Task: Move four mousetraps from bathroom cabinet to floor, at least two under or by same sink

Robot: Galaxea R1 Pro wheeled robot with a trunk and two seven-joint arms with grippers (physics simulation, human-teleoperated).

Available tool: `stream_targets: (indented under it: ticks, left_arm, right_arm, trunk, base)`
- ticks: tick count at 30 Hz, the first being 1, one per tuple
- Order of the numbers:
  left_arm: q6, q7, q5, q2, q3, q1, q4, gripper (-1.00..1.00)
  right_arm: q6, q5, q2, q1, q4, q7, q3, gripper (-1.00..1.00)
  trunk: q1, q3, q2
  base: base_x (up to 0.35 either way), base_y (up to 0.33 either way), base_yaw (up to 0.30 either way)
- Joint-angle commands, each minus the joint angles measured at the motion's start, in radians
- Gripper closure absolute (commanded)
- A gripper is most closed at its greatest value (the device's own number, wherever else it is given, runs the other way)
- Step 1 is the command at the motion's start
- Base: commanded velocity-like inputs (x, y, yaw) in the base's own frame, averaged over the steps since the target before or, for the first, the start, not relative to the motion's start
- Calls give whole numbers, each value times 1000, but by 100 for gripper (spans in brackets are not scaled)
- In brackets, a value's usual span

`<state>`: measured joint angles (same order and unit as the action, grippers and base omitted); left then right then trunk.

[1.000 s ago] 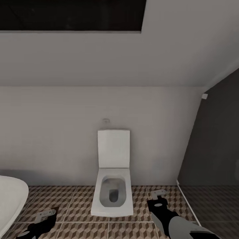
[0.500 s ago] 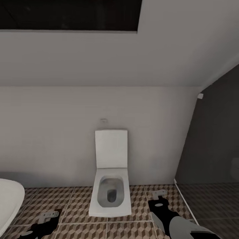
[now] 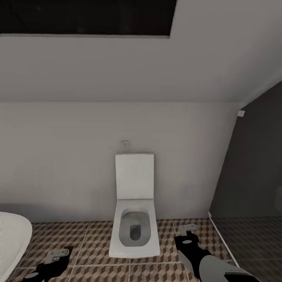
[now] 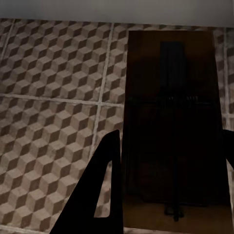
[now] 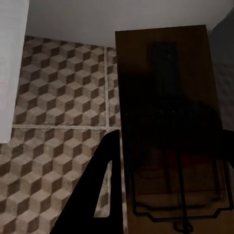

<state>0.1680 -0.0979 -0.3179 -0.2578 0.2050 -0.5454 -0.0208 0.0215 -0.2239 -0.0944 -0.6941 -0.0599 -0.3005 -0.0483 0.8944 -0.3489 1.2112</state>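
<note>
Bathroom floor (image 3: 94,235) spreads under white toilet (image 3: 134,231), sink edge seen at left. Left gripper (image 4: 168,180) pinches mousetrap (image 4: 170,122); right gripper (image 5: 168,185) clamps second mousetrap (image 5: 165,112). Step judged: carrying traps toward sink. Next: turn to sink, lower traps beside it, release.

Head camera faces the toilet (image 3: 134,207); wrist cameras (close) share floor (image 4: 48,97).

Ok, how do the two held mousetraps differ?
The left trap shows a thin bar across its middle, the right trap a wire loop at one end. The right trap hangs near a white fixture, the left trap over patterned floor tiles. Both are flat, dark brown, held between fingers.
</note>
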Motion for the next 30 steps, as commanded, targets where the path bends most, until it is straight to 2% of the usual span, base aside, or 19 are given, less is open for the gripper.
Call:
stream_targets:
  ticks: [1,12,16,19,22,23,25,26,30]
  left_arm:
    - [3,-2,-9,0,8,-1,1,100]
    - [3,-2,-9,1,10,-1,-1,100]
    - [-5,-2,-7,26,12,-1,-3,100]
    - [-11,-1,-5,63,15,-1,-5,100]
    - [-14,0,-6,75,16,-1,-11,100]
    - [-14,0,-11,75,14,-1,-47,100]
    - [-15,0,-13,77,13,-1,-69,100]
    - [-9,-1,-11,79,13,-1,-126,100]
    - [-8,0,-15,77,7,-1,-163,100]
  right_arm:
    - [2,-8,-1,-1,0,-2,-5,100]
    - [-5,-9,2,-1,0,1,-5,100]
    - [-6,-7,9,-1,0,1,-6,100]
    - [-8,-6,13,-1,1,1,-6,100]
    - [-17,-6,14,-1,15,1,-6,100]
    - [-57,-6,14,-1,46,1,-6,100]
    - [-76,-6,13,-1,68,1,-6,100]
    - [-88,-7,13,-1,84,3,-6,100]
    - [-88,-9,13,-1,87,4,-5,100]
  trunk:
    - [0,-1,1]
    - [0,-1,1]
    - [0,-1,1]
    - [0,-1,1]
    - [0,-1,1]
    - [0,-1,1]
    - [0,-1,1]
    - [0,-1,1]
    - [0,-1,1]
  base:
    - [93,292,0]
    - [23,72,0]
    - [1,3,0]
    - [0,0,0]
    - [0,0,0]
    - [0,0,0]
    - [0,0,0]
    - [0,0,0]
    - [0,0,0]
